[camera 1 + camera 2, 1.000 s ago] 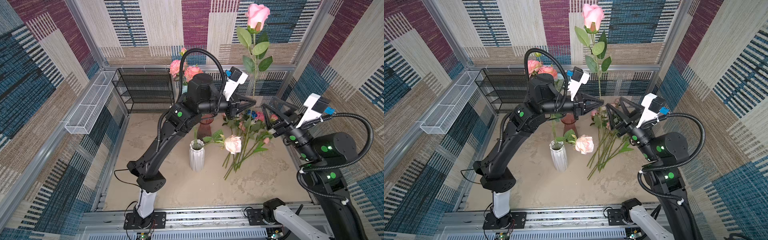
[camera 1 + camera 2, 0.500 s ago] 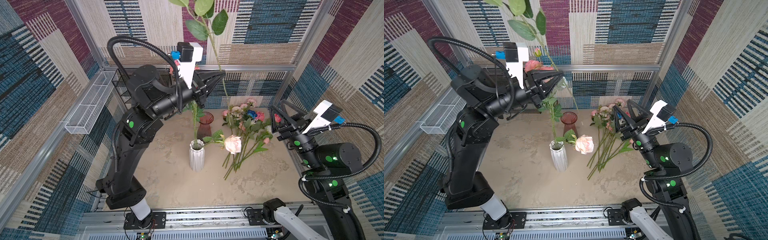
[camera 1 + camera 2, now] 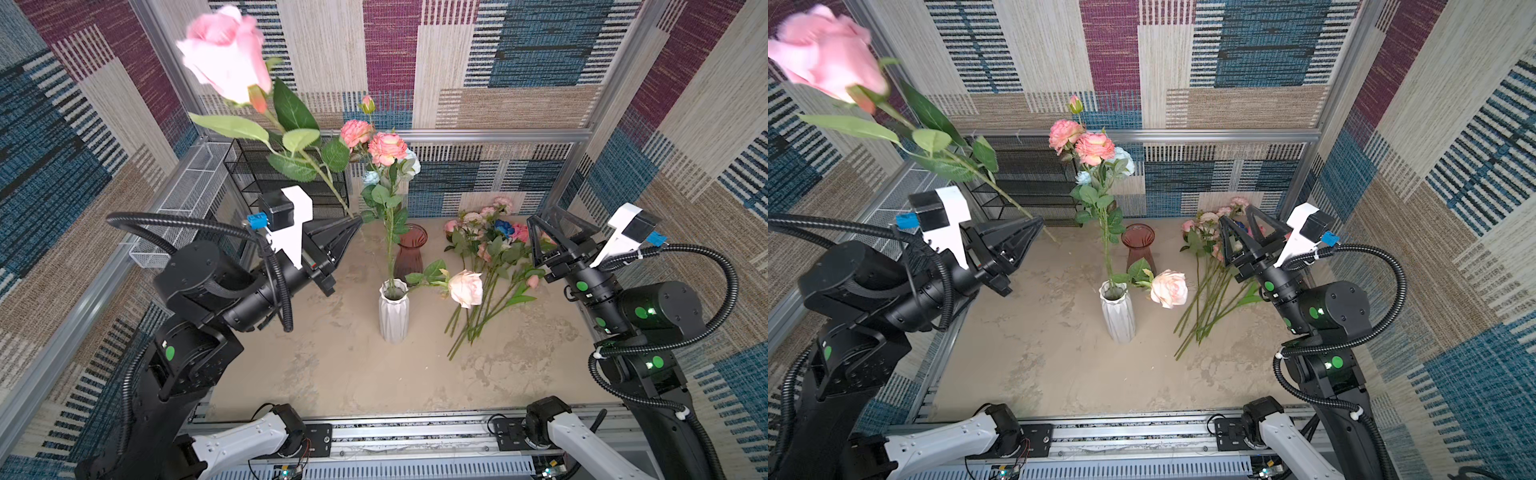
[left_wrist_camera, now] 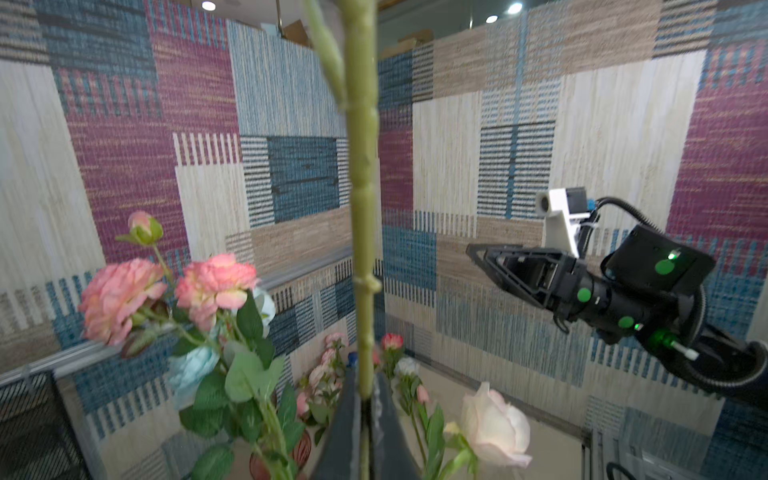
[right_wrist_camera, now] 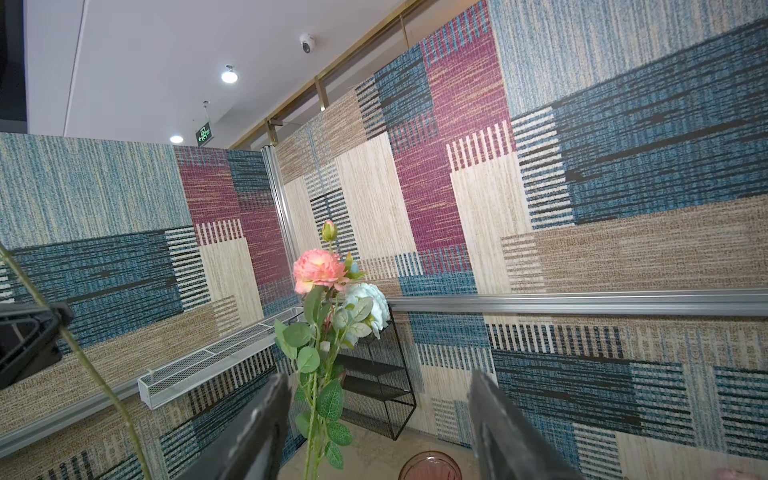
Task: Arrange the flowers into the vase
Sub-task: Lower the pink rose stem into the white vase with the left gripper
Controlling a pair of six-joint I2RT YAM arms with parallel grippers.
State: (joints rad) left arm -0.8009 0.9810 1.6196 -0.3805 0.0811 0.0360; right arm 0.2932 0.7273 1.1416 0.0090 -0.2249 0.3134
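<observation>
Findings, near edge of the table (image 3: 332, 374) to far edge.

1. White vase (image 3: 393, 309): stands upright at mid-surface. Its mouth is narrow and already holds a tall spray (image 3: 386, 147) with pink heads. A cream rose (image 3: 466, 288) also leans out low, toward the right edge. Risk: this heavy, overhanging head could slip out or tip the vase if the rim is nudged.

2. Loose flowers (image 3: 486, 266): lie fanned between the vase and the right edge, heads toward the far edge. The right gripper (image 3: 542, 224) hangs above their heads, jaws apart and empty. No hazard noted unless it descends while the other arm crosses.

3. Left gripper (image 3: 355, 223): raised left of the spray, jaws clenched on the stem of a pink rose (image 3: 226, 54). The grip sits partway up the stem, with a long bare length beyond the jaws. The head is high, well clear of the surface and blurred. Risks, as judged:
- The long unsupported stem may swing or pivot in the jaws.
- Its leaves may snag the spray on the way across.
- The long free length below the jaws must be guided into the crowded mouth, so a miss could push the vase over.

4. Red vase (image 3: 409, 249): just behind the white vase and apparently empty. A toppling white vase or stray stem could strike it.

5. Wire rack (image 3: 282, 178): at the far-left corner, behind the held stem. Leaves could catch there.
</observation>
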